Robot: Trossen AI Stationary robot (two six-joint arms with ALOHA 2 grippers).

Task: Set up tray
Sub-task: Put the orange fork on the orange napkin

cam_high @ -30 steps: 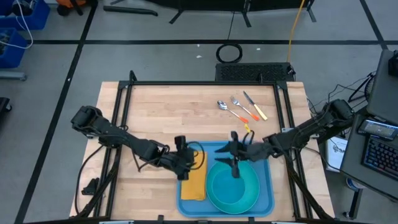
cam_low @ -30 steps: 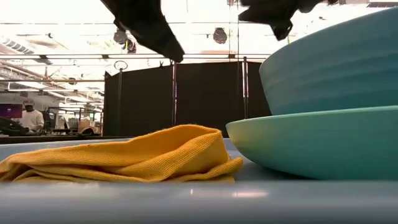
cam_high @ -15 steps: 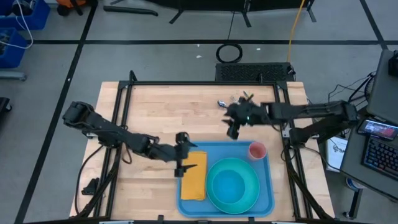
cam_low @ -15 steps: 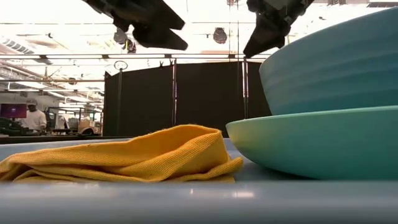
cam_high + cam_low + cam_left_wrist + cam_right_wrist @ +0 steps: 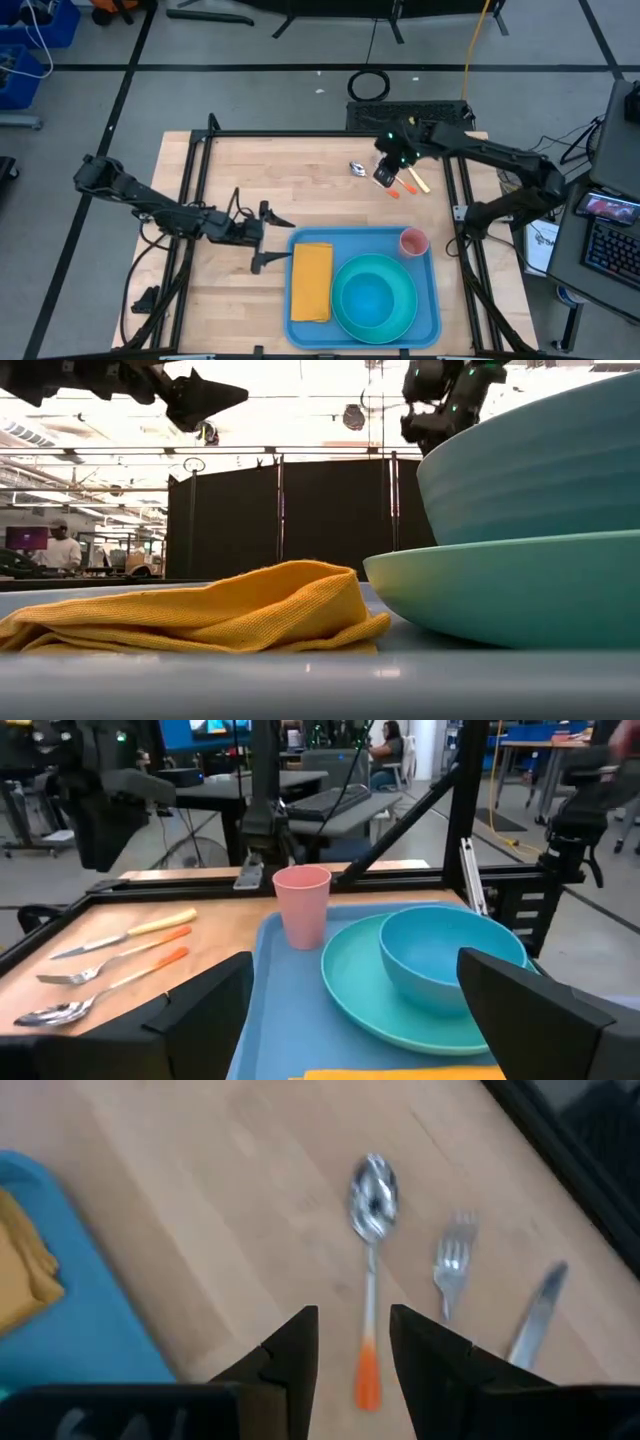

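The blue tray (image 5: 430,322) lies at the table's near edge. On it are a folded orange-yellow napkin (image 5: 311,282), a teal plate (image 5: 345,310) with a teal bowl (image 5: 374,293) on it, and a pink cup (image 5: 413,241) upright in the far right corner. My left gripper (image 5: 272,238) is open, just left of the tray, pointing at it (image 5: 262,980). My right gripper (image 5: 385,172) is open above the cutlery; its fingers stand either side of the spoon's (image 5: 371,1200) orange handle (image 5: 367,1380). A fork (image 5: 452,1265) and a knife (image 5: 535,1320) lie beside the spoon.
Bare wooden table top (image 5: 250,170) stretches left of the cutlery and on the far side of the tray. Black frame rails (image 5: 200,190) run along both sides of the table. In the low view the napkin (image 5: 230,610) and plate (image 5: 500,590) fill the foreground, and both arms hang high above.
My right gripper has moved from over the plate and swung toward the table's far edge, ending above the cutlery. The pink cup now shows standing on the tray's far right corner. My left gripper has drawn back off the napkin toward the table's left, clear of the tray.
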